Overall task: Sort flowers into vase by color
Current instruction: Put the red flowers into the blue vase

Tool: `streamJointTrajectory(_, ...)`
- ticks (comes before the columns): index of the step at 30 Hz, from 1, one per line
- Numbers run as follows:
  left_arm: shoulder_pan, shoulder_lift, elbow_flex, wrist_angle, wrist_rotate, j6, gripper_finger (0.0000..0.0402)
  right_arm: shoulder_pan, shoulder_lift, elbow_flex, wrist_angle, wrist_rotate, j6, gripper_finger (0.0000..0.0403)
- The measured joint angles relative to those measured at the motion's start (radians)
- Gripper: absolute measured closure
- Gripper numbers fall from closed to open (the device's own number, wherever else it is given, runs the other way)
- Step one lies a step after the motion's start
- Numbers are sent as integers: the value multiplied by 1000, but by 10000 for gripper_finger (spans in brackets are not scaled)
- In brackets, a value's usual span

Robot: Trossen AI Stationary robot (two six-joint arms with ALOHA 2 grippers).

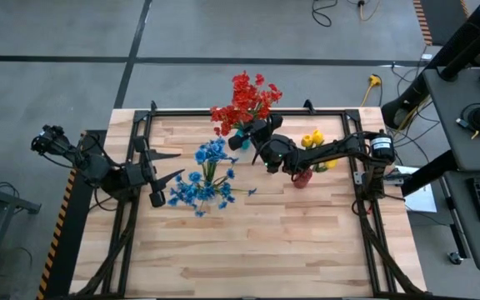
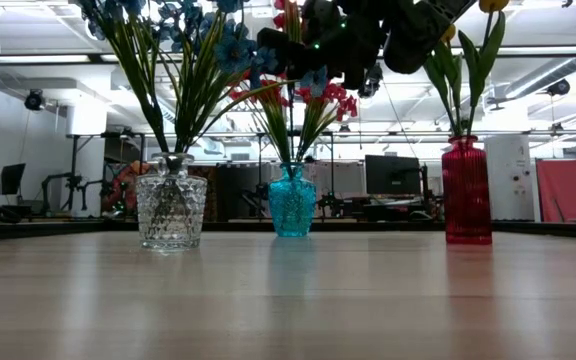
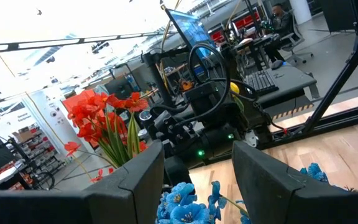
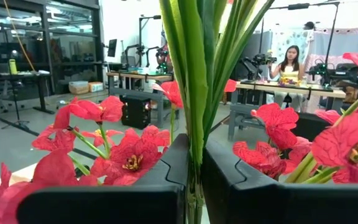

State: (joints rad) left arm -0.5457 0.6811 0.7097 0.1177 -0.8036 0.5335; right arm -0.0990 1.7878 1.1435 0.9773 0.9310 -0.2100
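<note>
Three vases stand on the wooden table: a clear glass one (image 2: 171,210) holding blue flowers (image 1: 207,182), a teal one (image 2: 292,203) holding red flowers (image 1: 244,100), and a red one (image 2: 466,190) holding yellow flowers (image 1: 313,140). My right gripper (image 4: 194,146) reaches in from the table's right, up beside the red bunch (image 1: 255,137), shut on a green flower stalk. That stalk's head lies outside the right wrist view. My left gripper (image 3: 197,162) waits open at the table's left (image 1: 158,193), beside the blue bunch, with nothing between its fingers. My right gripper pinches a green stalk with its long leaves (image 4: 195,118) between its two fingers. The fingers lie about level, coming from the table's right, across the stalk. The stalk stands upright and runs on above and below the fingers; its lower end is hidden by the gripper.
Black frame rails (image 1: 223,112) run along the table's far edge and both sides. The near half of the wooden top (image 1: 248,250) lies bare. A person (image 4: 291,59) sits at a desk in the room beyond.
</note>
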Motion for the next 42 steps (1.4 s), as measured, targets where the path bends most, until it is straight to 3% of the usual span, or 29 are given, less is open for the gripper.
streamJointTrajectory(42,0,0,0,-2,0,4,229,-6,0,-1,-29,0,30,380)
